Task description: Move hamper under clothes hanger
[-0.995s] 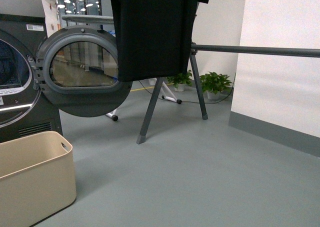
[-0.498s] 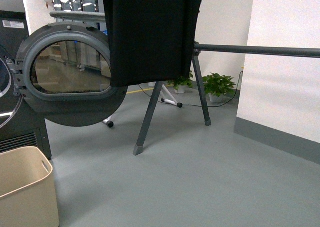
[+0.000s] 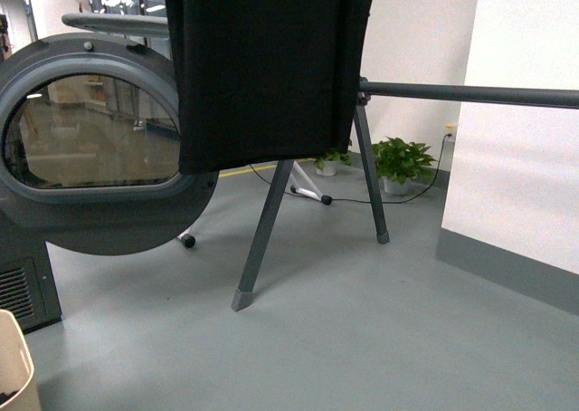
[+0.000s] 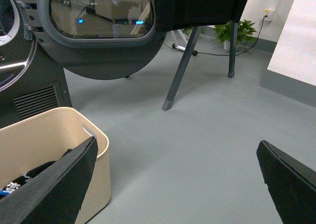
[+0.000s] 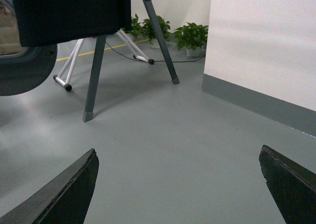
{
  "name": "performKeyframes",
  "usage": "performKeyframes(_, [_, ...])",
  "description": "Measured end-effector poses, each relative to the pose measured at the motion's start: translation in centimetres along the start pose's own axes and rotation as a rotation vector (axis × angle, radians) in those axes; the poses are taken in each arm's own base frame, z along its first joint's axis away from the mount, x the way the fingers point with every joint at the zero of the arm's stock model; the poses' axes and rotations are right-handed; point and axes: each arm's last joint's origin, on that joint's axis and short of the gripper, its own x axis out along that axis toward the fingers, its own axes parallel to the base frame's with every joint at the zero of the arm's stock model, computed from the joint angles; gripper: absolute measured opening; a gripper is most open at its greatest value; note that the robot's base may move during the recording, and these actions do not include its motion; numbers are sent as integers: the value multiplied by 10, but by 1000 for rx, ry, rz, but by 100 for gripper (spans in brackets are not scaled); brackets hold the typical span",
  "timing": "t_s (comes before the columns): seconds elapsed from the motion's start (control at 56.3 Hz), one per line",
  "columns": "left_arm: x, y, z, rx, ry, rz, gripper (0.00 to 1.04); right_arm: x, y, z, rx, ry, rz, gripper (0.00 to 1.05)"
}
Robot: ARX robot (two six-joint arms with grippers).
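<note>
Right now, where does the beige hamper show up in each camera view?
Front view: hamper, only a rim sliver at the bottom left corner.
Left wrist view: hamper, before the dryer, partly behind a left tool finger.
Right wrist view: not in it.
Shared landmark: the clothes hanger's near leg.

Left gripper (image 4: 177,145), right gripper (image 5: 177,152): matte black wedge fingers, tapered tips, edges slightly rough, possibly rubber-coated.
</note>
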Motion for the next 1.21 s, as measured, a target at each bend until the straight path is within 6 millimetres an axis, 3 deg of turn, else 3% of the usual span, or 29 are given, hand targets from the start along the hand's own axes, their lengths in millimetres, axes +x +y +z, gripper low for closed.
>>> performKeyframes(1.209, [0,0,0,0,1,0,98,0,0,0,0,1,0,97])
